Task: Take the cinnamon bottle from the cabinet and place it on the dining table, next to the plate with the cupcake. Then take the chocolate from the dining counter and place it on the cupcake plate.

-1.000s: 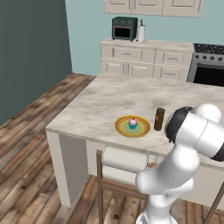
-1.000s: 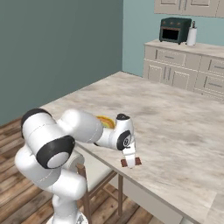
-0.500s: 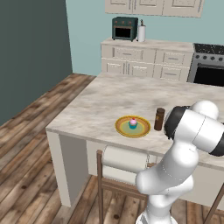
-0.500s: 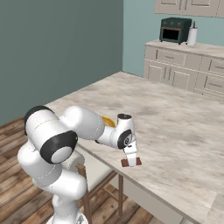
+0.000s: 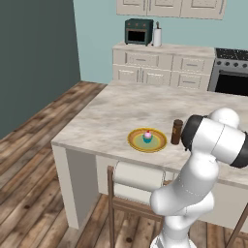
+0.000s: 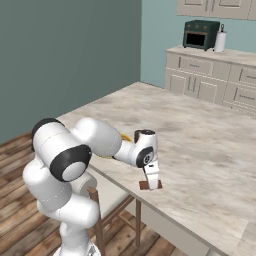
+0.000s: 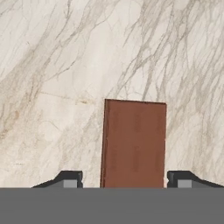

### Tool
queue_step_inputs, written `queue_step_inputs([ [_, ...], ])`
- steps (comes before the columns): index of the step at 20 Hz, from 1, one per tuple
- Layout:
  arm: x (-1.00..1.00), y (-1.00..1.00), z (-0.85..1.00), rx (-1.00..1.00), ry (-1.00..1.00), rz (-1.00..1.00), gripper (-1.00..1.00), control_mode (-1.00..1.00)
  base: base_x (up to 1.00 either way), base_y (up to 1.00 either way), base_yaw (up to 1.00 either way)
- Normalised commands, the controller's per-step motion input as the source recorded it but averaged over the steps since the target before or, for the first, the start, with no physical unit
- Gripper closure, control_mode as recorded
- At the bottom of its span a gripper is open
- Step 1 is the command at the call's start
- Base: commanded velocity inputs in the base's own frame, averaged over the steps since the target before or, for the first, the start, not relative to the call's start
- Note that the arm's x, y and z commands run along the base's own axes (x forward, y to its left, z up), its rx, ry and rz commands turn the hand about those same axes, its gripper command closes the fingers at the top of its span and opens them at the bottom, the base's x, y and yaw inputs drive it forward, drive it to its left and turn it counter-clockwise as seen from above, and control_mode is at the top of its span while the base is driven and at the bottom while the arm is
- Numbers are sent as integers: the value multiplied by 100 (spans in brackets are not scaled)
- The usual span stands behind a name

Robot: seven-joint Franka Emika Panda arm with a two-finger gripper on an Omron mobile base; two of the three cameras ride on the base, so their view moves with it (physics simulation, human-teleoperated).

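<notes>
The chocolate [image 7: 134, 144] is a flat brown bar lying on the dining table [image 6: 200, 130] close to its near edge. My gripper [image 7: 124, 180] points down over the chocolate [image 6: 151, 185], fingers either side of the bar. The right fingertip is at the bar's edge and a small gap shows on the left, so the gripper [image 6: 151, 181] is open. Further along the table [image 5: 111, 111] the yellow plate [image 5: 135, 141] holds the cupcake [image 5: 147, 135]. The dark cinnamon bottle [image 5: 177, 131] stands upright just right of the plate.
A wooden chair [image 5: 135, 193] is tucked under the table's near side beside my base. Against the back wall a counter with drawers [image 5: 164, 63] carries a toaster oven [image 5: 138, 31] and a paper towel roll [image 5: 157, 36]. A stove [image 5: 232, 72] stands at its right.
The fingers have drawn closer together around the chocolate bar. The arm has moved a little, and the bar lies where it was.
</notes>
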Motion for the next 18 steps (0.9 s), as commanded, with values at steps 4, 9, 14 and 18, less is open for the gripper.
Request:
queue_step_inputs([
  [4,-27,-6,-15,7,0,-2,-100,-100,0,0,0],
  [9,-22,-3,-16,5,0,-9,-100,-100,0,0,0],
  [14,3,0,-29,3,2,-7,-100,-100,0,0,0],
  [18,-3,-1,-41,2,0,-2,-100,-100,0,0,0],
])
